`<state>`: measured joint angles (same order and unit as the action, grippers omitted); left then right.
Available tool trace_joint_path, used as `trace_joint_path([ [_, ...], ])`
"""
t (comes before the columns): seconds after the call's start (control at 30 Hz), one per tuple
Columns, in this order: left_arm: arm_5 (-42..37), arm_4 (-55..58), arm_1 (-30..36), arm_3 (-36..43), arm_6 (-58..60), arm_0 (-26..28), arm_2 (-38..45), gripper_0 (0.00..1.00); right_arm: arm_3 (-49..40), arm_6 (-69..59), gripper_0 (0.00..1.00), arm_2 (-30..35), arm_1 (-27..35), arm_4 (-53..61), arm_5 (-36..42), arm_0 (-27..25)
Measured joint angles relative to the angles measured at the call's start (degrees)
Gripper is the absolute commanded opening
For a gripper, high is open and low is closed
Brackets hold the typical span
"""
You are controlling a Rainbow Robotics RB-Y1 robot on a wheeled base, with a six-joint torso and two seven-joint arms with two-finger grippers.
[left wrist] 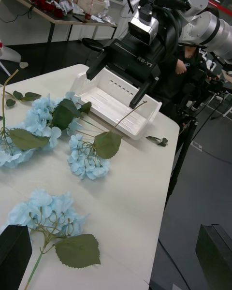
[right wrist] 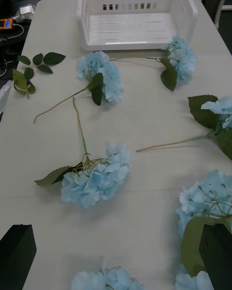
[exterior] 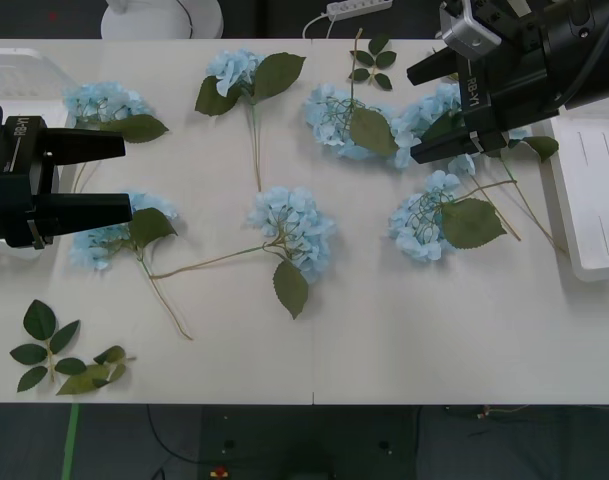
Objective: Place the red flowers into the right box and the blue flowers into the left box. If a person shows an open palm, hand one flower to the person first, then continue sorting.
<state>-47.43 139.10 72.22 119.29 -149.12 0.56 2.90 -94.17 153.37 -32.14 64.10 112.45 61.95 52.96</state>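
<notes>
Seven blue flowers (exterior: 296,228) are scattered across the white worktop (exterior: 404,340), none yet in a box. The left box (exterior: 9,70) is seen at the upper left edge of the front view, partly hidden behind the left arm; the right box (exterior: 596,200) lies at the right edge.

The right pincer (exterior: 429,112) is held in the upper right of the front view, its black fingers spread wide and holding nothing, directly over a bloom (exterior: 432,112) at the far right of the worktop. A second bloom (exterior: 424,222) lies just below it in the frame, its stem running off to the right toward the right box.

The left pincer (exterior: 112,175) sits at the left edge, fingers likewise spread and empty. Between its fingertips and just beyond them lie two blooms: one (exterior: 104,102) above the upper finger and one (exterior: 109,235) below the lower finger, its stem trailing down and to the right.

Since every flower is blue, each appears bound for the left box. The left arm is judged nearer to that box and to the two left-hand blooms; the right pincer's bloom would need carrying across the whole worktop.
</notes>
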Motion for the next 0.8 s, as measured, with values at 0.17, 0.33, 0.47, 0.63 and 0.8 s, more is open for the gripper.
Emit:
trace_joint_path([
  [0.17, 0.1, 0.2, -0.1, -0.3, 0.0, 0.6, -1.8, 1.00, 0.2, 0.0, 1.00, -0.1, 0.0, -0.6, -0.9, -1.0],
  [0.33, 2.3, 2.5, -0.1, -0.8, 0.0, 0.6, -2.3, 1.00, 0.2, 0.0, 1.00, 0.0, 0.0, -0.6, -3.6, -1.0],
  [0.47, 2.8, 2.9, 0.0, -5.4, 0.1, -0.9, -2.3, 1.00, 0.7, -0.9, 1.00, 0.0, 0.0, -1.7, -5.1, -1.0],
  [0.63, 2.9, 0.3, 0.0, -15.3, 5.4, -9.2, -6.6, 1.00, 2.4, -14.1, 1.00, 0.0, 0.0, -7.5, -5.1, -1.0],
  [0.8, 3.0, -6.2, 0.0, -25.5, 12.2, -21.3, -15.8, 1.00, 6.4, -21.7, 1.00, 0.0, -0.2, -14.6, -4.3, -0.5],
])
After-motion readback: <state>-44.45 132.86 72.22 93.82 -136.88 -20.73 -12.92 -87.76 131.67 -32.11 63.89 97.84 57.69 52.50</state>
